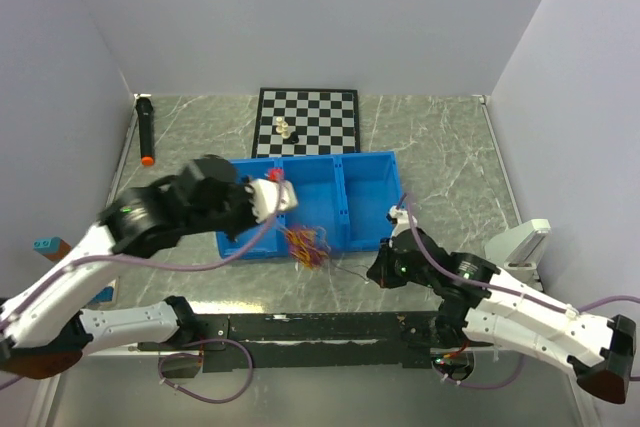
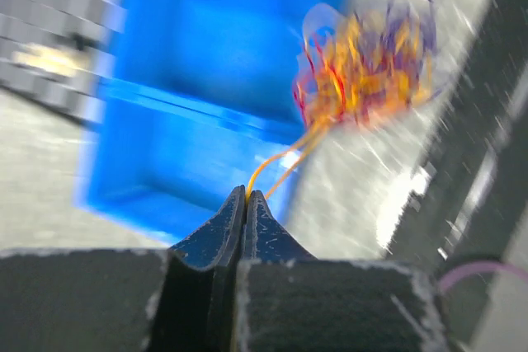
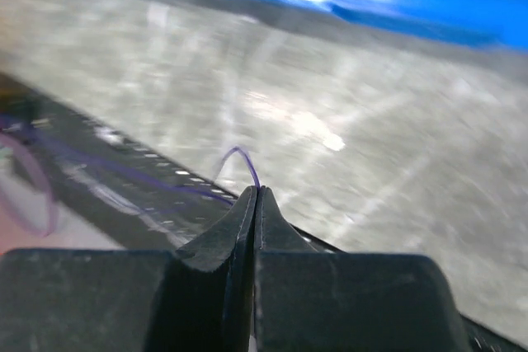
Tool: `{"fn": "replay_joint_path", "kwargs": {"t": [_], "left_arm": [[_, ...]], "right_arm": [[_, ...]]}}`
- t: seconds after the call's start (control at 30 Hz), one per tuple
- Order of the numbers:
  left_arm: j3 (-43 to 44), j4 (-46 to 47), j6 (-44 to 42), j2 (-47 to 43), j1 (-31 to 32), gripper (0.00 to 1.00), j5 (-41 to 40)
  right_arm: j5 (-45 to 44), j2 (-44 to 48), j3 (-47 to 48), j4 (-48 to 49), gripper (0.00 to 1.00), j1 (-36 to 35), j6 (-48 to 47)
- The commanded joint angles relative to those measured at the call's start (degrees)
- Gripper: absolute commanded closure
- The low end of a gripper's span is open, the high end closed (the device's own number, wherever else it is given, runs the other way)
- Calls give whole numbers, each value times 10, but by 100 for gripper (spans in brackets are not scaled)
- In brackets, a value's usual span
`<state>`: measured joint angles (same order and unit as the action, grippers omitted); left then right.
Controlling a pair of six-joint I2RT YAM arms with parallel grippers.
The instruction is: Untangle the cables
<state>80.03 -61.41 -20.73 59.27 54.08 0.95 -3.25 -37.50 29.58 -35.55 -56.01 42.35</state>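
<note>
The light, limp tangle of thin orange, red and purple wires (image 1: 306, 244) hangs from the left gripper above the table (image 1: 440, 147). The left gripper (image 2: 247, 197) is clamped on an orange strand (image 2: 279, 161), the right gripper (image 3: 256, 191) on a purple strand (image 3: 244, 154). Single strands seem the best hold.

The blue tray (image 1: 365, 187) fills mid-bench (image 1: 440, 147), with the chessboard (image 1: 320, 112) behind and the cable tangle (image 1: 306, 245) at its near wall. The far right corner is open. A black marker (image 1: 145, 129) lines the left edge.
</note>
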Motion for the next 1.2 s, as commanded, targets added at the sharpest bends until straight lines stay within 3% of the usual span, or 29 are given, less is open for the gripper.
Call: {"fn": "replay_joint_path", "kwargs": {"t": [0.0,0.3,0.5,0.57,0.77,1.17], "left_arm": [[109,11,-17,-47,-2,99,-113],[282,86,-62,-81,-5,99,-125],[322,289,-108,-80,-13,99,-233],[313,327,-131,-85,-14,99,-228],[320,223,-96,-74,-13,99,-123],[121,158,-15,-124,-14,99,74]], "right_arm": [[-53,-49,4,-74,100,-5,41],[-112,-140,28,-130,100,-12,109],[-128,-153,19,-163,100,-19,173],[-142,-148,24,-172,100,-24,185],[-151,-73,99,-125,100,-28,116],[-90,-84,279,-22,100,-29,-22]]}}
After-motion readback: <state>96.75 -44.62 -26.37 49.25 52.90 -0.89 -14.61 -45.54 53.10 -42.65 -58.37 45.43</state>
